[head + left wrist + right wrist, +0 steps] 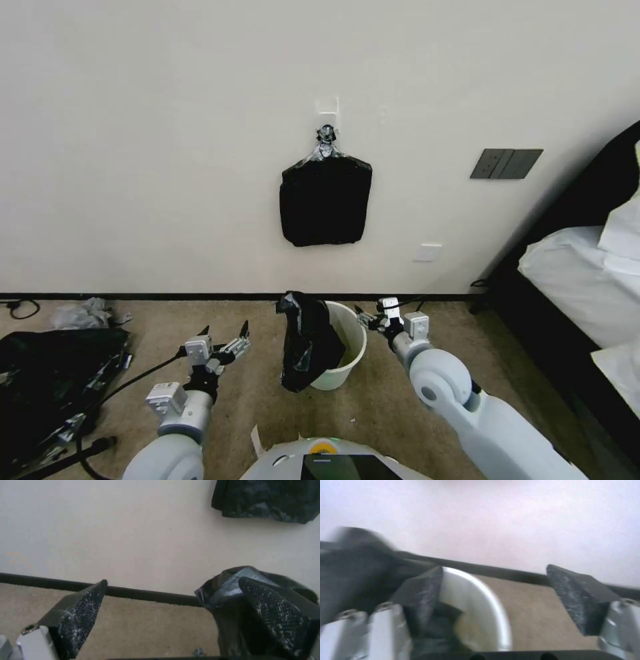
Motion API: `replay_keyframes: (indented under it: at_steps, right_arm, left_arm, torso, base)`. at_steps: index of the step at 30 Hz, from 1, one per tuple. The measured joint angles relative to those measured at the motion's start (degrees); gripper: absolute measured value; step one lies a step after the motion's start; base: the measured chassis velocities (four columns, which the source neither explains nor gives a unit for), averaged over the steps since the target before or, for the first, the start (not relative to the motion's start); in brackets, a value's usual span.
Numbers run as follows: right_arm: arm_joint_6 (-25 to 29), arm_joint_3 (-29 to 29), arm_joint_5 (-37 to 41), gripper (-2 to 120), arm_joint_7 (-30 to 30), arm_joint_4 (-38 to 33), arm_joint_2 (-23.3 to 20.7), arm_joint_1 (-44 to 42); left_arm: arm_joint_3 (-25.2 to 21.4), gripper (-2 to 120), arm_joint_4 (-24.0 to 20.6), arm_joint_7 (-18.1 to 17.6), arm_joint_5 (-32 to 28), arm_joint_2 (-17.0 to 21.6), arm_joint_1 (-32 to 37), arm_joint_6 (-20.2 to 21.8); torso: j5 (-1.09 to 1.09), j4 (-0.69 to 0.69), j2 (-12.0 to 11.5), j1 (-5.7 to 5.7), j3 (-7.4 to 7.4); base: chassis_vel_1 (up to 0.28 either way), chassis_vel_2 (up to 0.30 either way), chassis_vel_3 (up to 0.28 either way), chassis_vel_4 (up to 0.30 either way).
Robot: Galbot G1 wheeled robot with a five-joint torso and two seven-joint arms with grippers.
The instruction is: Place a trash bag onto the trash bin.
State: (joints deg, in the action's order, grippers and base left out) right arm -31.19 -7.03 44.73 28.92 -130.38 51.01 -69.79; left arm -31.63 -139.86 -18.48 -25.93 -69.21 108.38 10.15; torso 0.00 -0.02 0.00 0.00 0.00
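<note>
The cream-white trash bin (348,339) stands on the carpet near the wall. A glossy black trash bag (307,343) hangs crumpled over the bin's left rim and down its outer side, leaving the right part of the mouth uncovered. My left gripper (224,328) is open over the carpet to the left of the bag, holding nothing; in the left wrist view the bag (226,590) sits just behind one of the fingers (273,615). My right gripper (370,317) is open at the bin's right rim, and the rim (480,592) passes between its fingers (423,597).
A flat bundle of black bags (325,200) hangs from a wall hook above the bin. A big black heap (53,373) and cables lie on the floor at the left. A bed with white bedding (587,280) stands at the right.
</note>
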Motion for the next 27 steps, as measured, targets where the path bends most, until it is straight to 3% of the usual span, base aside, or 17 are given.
replay_keyframes:
  at_steps: [5, 12, 22, 27]
  right_arm:
    - [-2.02, 4.43, 6.01, 99, -3.59, -3.28, -0.32, 4.79]
    - [-3.95, 11.43, 5.84, 100, -6.30, -0.30, 3.79, 9.00]
    - [-7.54, 18.00, 7.16, 97, 1.18, 5.17, 10.95, 14.53]
    - [-9.26, 20.85, 3.92, 84, 5.52, 6.06, 12.00, 15.74]
  left_arm:
    - [0.33, 100, 1.17, 0.28, 1.92, 0.01, -0.29, -0.73]
    - [1.12, 100, 2.51, 1.37, 4.47, -0.49, -0.94, -2.45]
    - [2.65, 100, 4.09, 3.82, 10.68, -0.51, -1.82, -3.47]
    - [2.88, 100, 4.09, 3.82, 11.34, -0.60, -1.92, -3.03]
  torso:
    - [-0.01, 0.03, 0.00, 0.00, 0.00]
    - [-0.01, 0.02, 0.00, 0.00, 0.01]
    - [-0.01, 0.02, 0.00, 0.01, 0.01]
    - [-0.01, 0.02, 0.00, 0.00, 0.01]
  base:
    - [0.000, 0.000, 0.000, 0.000]
    - [0.000, 0.000, 0.000, 0.000]
    - [0.000, 0.000, 0.000, 0.000]
    - [0.000, 0.000, 0.000, 0.000]
